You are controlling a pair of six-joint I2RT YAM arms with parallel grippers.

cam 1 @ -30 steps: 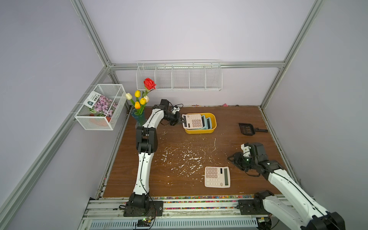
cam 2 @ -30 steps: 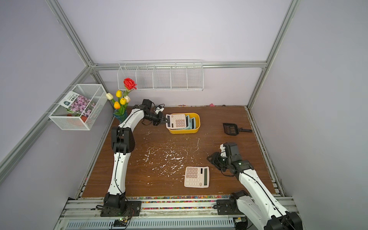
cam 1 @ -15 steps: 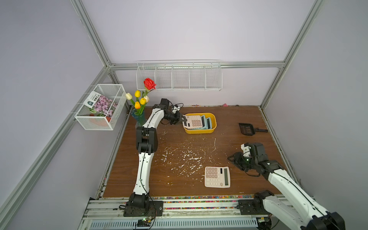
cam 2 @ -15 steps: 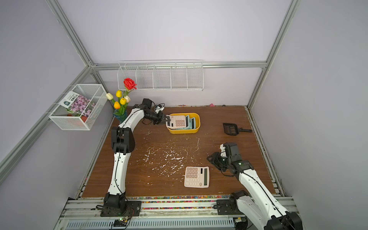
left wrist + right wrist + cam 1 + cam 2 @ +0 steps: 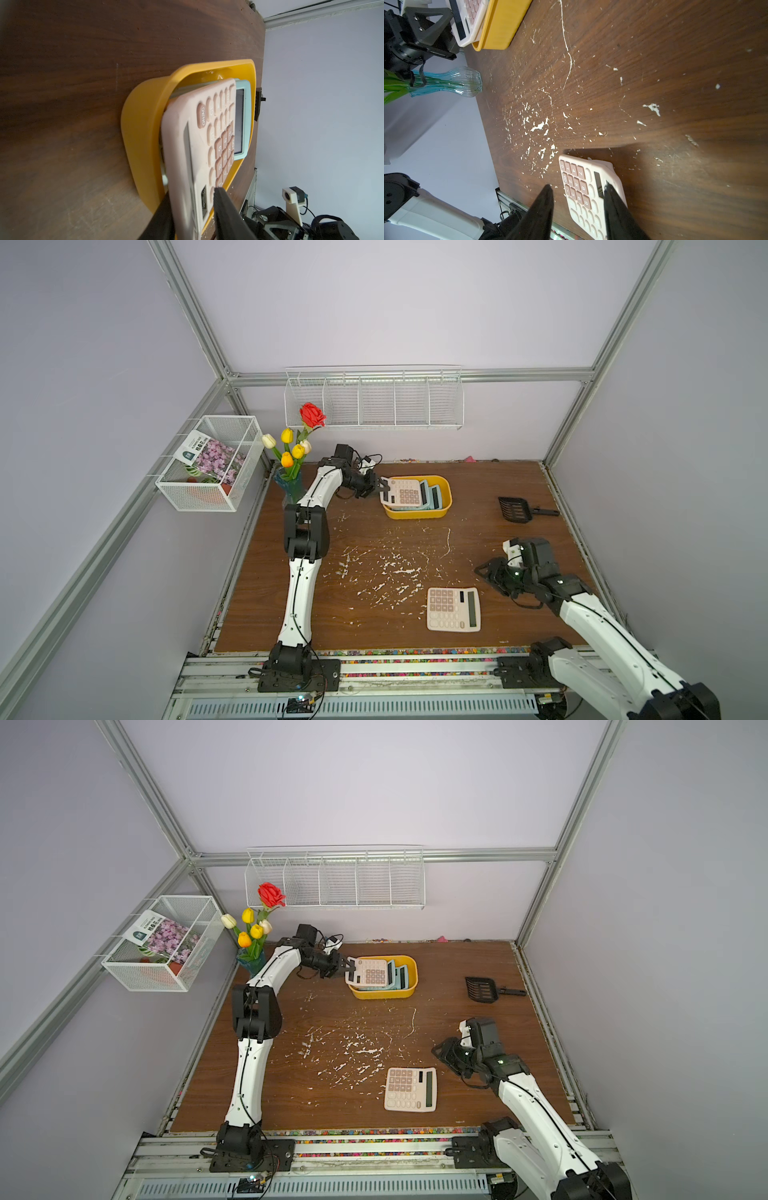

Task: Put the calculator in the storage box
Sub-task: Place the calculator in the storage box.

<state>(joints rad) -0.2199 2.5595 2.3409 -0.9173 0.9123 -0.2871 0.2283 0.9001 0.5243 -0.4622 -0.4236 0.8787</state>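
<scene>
**Left arm.** The arm reaches along the far side of the counter (image 5: 374, 539) to the storage box (image 5: 440, 512), a yellow tub standing near the back wall. The left claw (image 5: 384, 488) is released. Its two black fingers (image 5: 224, 207) stand apart, one on each side of the pink calculator (image 5: 405, 491) at the end nearest the arm. The left wrist view does not show whether either finger touches the case.

**Pink calculator.** It lies keys up and tilted in the storage box. The end on the claw's side rides on the box rim and projects slightly past it. The opposite end sits lower inside the tub, on top of the blue calculators (image 5: 434, 497) stacked there.

**Right arm.** The right claw (image 5: 488, 577) hangs low over the near right part of the counter. It is released and empty, with its fingers spread. It is near the second pink calculator (image 5: 453, 609) but apart from it. That unit lies flat, keys up, close to the front edge and well apart from the storage box.

**Other items.**
- White flecks (image 5: 386, 568) are scattered over the middle of the counter, between the box and the second pink calculator.
- A black scoop (image 5: 515, 510) lies near the right edge.
- A glass vase (image 5: 293, 487) of tulips and a red rose stands at the far left corner, beside the left arm.
- A long wire rack (image 5: 374, 406) hangs on the back wall.
- A mesh basket (image 5: 208, 464) hangs on the left wall.
</scene>
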